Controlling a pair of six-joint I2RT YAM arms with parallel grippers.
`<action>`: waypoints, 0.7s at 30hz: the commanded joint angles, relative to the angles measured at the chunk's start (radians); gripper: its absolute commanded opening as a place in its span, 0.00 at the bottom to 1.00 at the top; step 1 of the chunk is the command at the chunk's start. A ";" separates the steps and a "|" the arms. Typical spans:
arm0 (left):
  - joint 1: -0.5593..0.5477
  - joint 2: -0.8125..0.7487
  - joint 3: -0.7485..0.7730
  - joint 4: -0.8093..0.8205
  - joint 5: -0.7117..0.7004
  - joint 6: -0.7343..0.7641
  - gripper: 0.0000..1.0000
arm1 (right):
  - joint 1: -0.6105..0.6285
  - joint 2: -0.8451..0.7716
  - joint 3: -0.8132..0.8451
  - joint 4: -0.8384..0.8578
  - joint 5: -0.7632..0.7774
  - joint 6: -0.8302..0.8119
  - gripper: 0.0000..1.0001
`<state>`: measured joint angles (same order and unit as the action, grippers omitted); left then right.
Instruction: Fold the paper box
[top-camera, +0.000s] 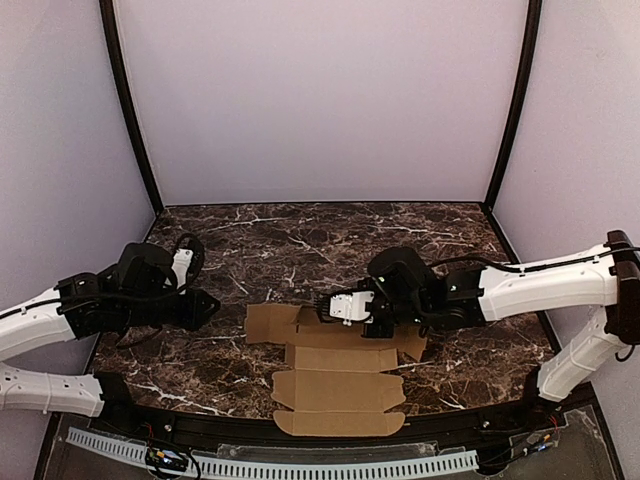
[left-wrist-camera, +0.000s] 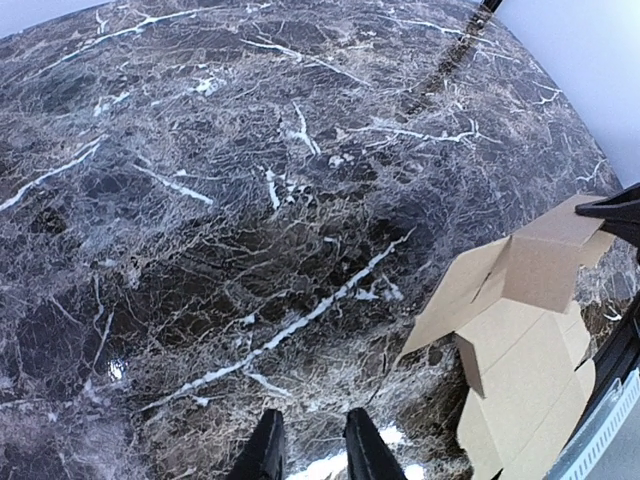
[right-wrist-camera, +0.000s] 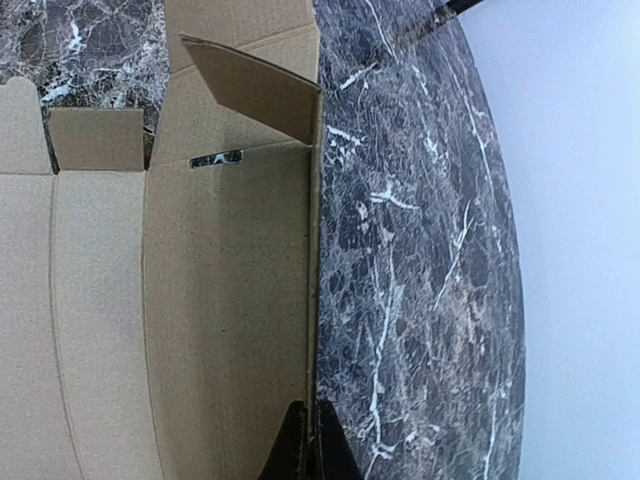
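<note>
The paper box (top-camera: 340, 390) is a tan die-cut cardboard sheet, lying mostly flat on the marble table near the front edge. My right gripper (top-camera: 345, 308) is shut on the edge of the sheet's far panel. In the right wrist view the fingers (right-wrist-camera: 312, 445) pinch that thin edge, and the panel (right-wrist-camera: 200, 300) stands raised with a side flap (right-wrist-camera: 260, 90) folded inward. My left gripper (top-camera: 205, 307) hovers left of the sheet, apart from it. In the left wrist view it (left-wrist-camera: 313, 450) is open and empty, and the cardboard (left-wrist-camera: 520, 330) lies to its right.
The dark marble table (top-camera: 300, 240) is enclosed by pale walls at the back and sides. A perforated white rail (top-camera: 300, 467) runs along the front edge. Black corner posts (top-camera: 130, 110) stand at the back.
</note>
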<state>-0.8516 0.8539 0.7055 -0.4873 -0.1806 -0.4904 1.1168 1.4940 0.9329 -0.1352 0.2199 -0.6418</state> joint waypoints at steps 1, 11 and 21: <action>0.010 -0.041 -0.079 0.023 0.017 -0.018 0.21 | 0.032 -0.029 -0.045 0.179 0.013 -0.146 0.00; 0.027 -0.036 -0.243 0.267 0.124 -0.047 0.18 | 0.109 0.010 -0.160 0.397 0.124 -0.238 0.00; 0.032 0.028 -0.318 0.428 0.220 -0.064 0.14 | 0.144 0.147 -0.245 0.739 0.311 -0.448 0.00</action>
<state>-0.8268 0.8635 0.4088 -0.1410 -0.0109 -0.5407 1.2507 1.6016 0.7105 0.4068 0.4454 -0.9928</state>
